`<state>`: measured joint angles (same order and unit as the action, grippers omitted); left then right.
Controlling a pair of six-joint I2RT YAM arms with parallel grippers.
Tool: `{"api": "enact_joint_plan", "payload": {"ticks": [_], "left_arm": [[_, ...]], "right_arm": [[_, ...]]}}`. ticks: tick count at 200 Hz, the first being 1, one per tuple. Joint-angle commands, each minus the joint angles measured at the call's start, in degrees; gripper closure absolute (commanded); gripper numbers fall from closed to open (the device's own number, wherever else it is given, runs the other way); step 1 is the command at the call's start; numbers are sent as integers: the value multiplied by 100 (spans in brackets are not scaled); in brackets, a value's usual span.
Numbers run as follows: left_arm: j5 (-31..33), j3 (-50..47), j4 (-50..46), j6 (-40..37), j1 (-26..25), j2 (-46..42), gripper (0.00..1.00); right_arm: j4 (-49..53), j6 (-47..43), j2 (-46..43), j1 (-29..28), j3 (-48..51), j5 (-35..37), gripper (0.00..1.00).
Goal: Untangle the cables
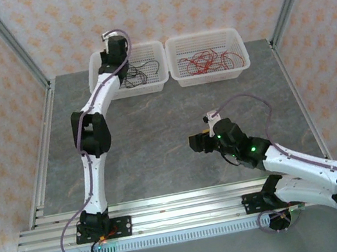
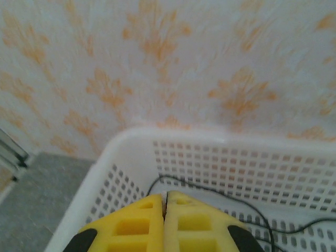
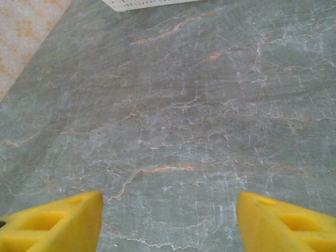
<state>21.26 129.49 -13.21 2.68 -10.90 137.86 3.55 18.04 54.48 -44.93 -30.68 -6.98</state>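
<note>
We are holding our left gripper [image 2: 164,198] over the left white basket [image 1: 149,88], its yellow fingers pressed tight together. The black wires [image 1: 140,74] are lying inside that basket and the red wires [image 1: 209,61] in the right basket [image 1: 212,78]. Our right gripper [image 3: 168,212] is hovering, spread wide, above the grey table [image 1: 157,134].

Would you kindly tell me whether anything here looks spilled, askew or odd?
Nothing stands out. The black wires lie inside the left basket and the red wires inside the right basket, both baskets upright, side by side. The left end effector is shut above the left basket; the right end effector is open.
</note>
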Motion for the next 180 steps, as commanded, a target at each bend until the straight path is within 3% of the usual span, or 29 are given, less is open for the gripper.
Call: {"api": "enact_joint_plan", "payload": {"ticks": [1,42,107,137,163,180], "left_arm": [[-926,164,-1130,912,133,325,100],[-1296,149,-1459,1006,135,487,98],[-1307,236,-1624,920,136,389,52],[-1348,642,-1733,840,138,256,41],[-1338,1022,-1852,728,134,144,24],[-1320,1033,-1783,678,132,-46,22]], "right_arm": [[228,71,-78,12,-59,217,33],[262,77,-78,16,-54,301,33],[298,-121,91,11,-182,364,33],[307,-134,46,16,-176,397,33],[397,-113,-2,24,-193,516,32],[452,-99,-46,19,-219,607,32]]}}
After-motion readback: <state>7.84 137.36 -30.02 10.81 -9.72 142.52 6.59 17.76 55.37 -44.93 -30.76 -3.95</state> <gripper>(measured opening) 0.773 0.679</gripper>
